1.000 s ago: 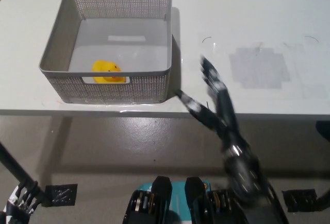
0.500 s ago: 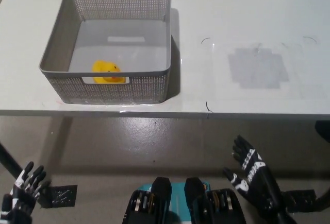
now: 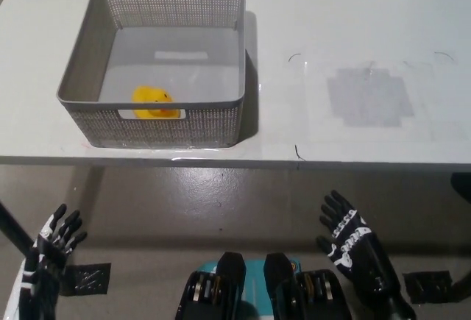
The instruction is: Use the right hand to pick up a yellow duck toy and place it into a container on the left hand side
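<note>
We see the white table (image 3: pixel 353 11) with the grey basket (image 3: pixel 88 62) at its left, and the duck (image 3: pixel 154 103) sits inside near the front wall. Our black right hand (image 3: pixel 353 243) hangs below the table edge, fingers spread, empty; the left hand (image 3: pixel 53 243) rests low left, fingers apart. The placing looks done, so we judge nothing remains but to stay clear

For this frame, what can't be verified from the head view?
- Lower part of the yellow duck toy: hidden behind the grey mesh basket's near wall.
- White left hand: its arm is cut off by the bottom-left corner.
- Black right hand: its forearm leaves the bottom edge.
</note>
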